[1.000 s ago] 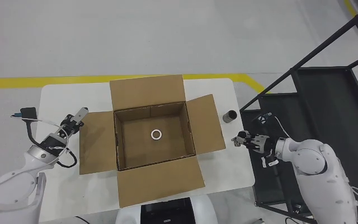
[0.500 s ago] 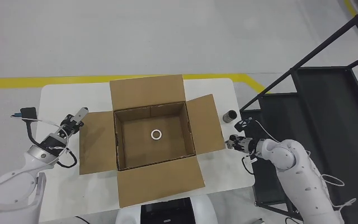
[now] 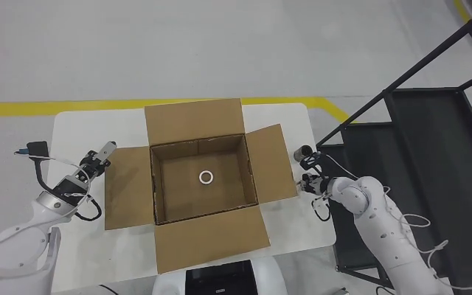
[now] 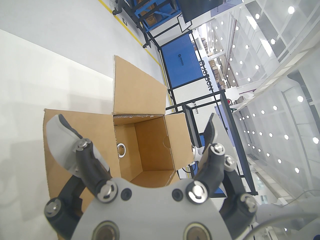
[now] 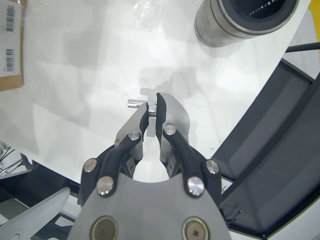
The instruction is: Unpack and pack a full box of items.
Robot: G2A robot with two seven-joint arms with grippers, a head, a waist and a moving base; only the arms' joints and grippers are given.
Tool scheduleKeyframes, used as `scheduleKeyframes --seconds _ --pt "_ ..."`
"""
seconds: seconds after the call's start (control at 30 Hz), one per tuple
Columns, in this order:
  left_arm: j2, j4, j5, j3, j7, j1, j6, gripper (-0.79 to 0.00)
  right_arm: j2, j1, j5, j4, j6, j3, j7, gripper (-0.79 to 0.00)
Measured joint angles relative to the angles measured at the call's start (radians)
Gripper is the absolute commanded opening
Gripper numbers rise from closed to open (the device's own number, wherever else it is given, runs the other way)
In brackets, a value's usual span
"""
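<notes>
Steel T-shaped pin [image 5: 135,103] clamped in right gripper [image 5: 152,106] just above table [image 5: 75,51]; lower to contact before release, clear of linear bearing [image 5: 240,11]; left gripper [image 4: 135,121] spread apart.

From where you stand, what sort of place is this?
Probably a factory or warehouse hall: a yellow floor line runs past the table, blue storage racks stand behind, and rows of ceiling lights hang high overhead.
</notes>
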Motion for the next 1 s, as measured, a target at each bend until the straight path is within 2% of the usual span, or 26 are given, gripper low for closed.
scheduleKeyframes --seconds 0.03,0.07,0.1,0.13,0.4,0.77,0.9,1.0 --pt "0.000 0.000 0.000 0.000 0.000 0.000 0.000 0.000 0.000 0.002 -0.005 0.004 0.004 -0.006 0.002 -0.557" --pt "0.000 0.000 0.000 0.000 0.000 0.000 0.000 0.000 0.000 0.004 -0.010 0.007 0.006 -0.010 0.004 -0.332" --pt "0.000 0.000 0.000 0.000 0.000 0.000 0.000 0.000 0.000 0.005 -0.018 0.009 0.007 -0.013 0.005 -0.074" --pt "0.000 0.000 0.000 0.000 0.000 0.000 0.000 0.000 0.000 0.007 -0.021 0.012 0.009 -0.014 0.004 0.000" --pt "0.000 0.000 0.000 0.000 0.000 0.000 0.000 0.000 0.006 -0.008 0.010 -0.030 0.027 0.019 -0.008 0.000" --pt "0.000 0.000 0.000 0.000 0.000 0.000 0.000 0.000 0.036 -0.124 0.071 -0.417 0.077 0.251 0.087 0.000" --pt "0.000 0.000 0.000 0.000 0.000 0.000 0.000 0.000 0.037 -0.115 0.107 -0.500 0.083 0.292 0.028 0.000" --pt "0.000 0.000 0.000 0.000 0.000 0.000 0.000 0.000 0.032 -0.077 0.177 -0.530 0.044 0.262 -0.057 0.000"
